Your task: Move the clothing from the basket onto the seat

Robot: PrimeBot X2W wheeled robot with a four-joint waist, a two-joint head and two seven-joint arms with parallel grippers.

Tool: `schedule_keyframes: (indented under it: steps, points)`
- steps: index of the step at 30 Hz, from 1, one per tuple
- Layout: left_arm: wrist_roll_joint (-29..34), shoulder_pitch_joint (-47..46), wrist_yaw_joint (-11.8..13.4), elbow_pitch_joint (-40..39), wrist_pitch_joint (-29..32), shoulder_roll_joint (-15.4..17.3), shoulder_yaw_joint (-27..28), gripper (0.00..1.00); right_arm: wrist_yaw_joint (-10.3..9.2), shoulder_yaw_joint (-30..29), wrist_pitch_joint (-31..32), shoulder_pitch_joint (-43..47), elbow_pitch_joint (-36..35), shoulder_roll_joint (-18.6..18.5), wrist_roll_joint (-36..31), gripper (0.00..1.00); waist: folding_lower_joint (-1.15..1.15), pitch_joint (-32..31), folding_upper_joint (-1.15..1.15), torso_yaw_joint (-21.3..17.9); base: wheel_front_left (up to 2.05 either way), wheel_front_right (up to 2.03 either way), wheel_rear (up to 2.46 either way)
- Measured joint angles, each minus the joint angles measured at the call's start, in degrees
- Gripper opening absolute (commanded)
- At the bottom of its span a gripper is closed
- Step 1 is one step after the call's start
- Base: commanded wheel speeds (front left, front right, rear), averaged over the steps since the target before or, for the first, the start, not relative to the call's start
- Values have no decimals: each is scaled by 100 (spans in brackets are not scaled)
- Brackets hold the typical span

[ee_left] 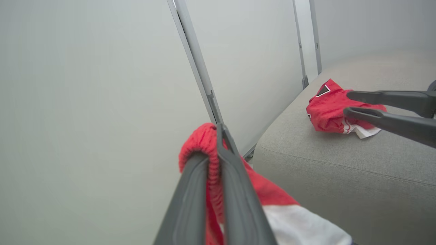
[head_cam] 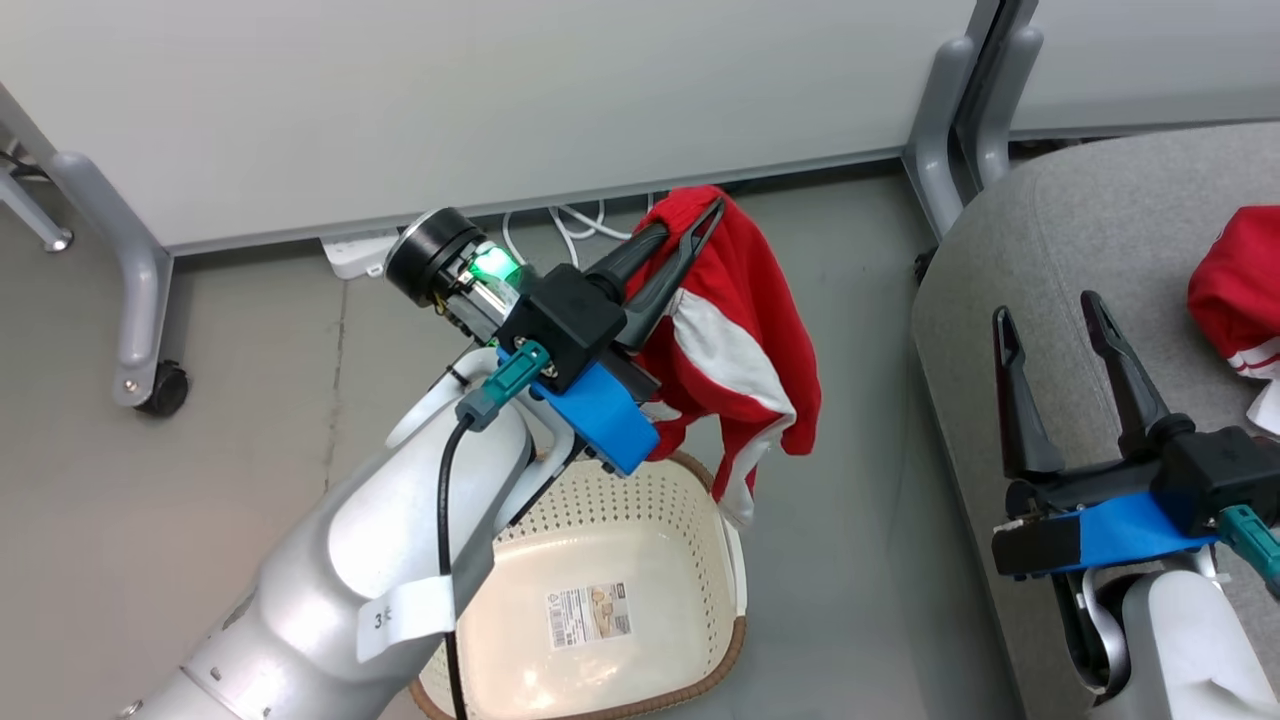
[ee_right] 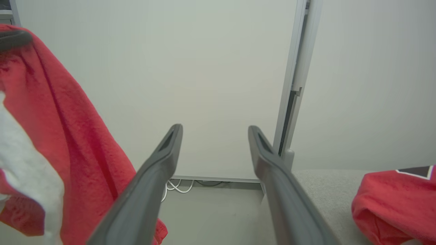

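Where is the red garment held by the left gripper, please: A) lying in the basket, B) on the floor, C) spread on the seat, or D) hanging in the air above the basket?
D: the left gripper, shut on the garment, holds it dangling above the basket.

red/wht garment (head_cam: 745, 335) hanging over cream basket (head_cam: 690, 520) | 2nd red garment (head_cam: 1235, 285) crumpled on grey seat (head_cam: 1050, 220)

The left garment (head_cam: 740, 350) is red with broad white panels; the right garment (head_cam: 1235, 290) is red with white stripes. The basket (head_cam: 700, 530) is cream, perforated, brown-rimmed, and the seat (head_cam: 1080, 230) plain grey.
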Motion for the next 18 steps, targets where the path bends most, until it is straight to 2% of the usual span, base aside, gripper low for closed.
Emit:
schedule_keyframes:
  steps: [7,18]
  points:
    - [4,-106,-21,85,0,-133,37,0,0,75,0,154,40,9,42,100,0,-243,0,25,0,0,0]
    - [7,-116,-32,131,0,-129,78,0,0,413,0,192,-97,12,59,100,1,-273,0,21,0,0,0]
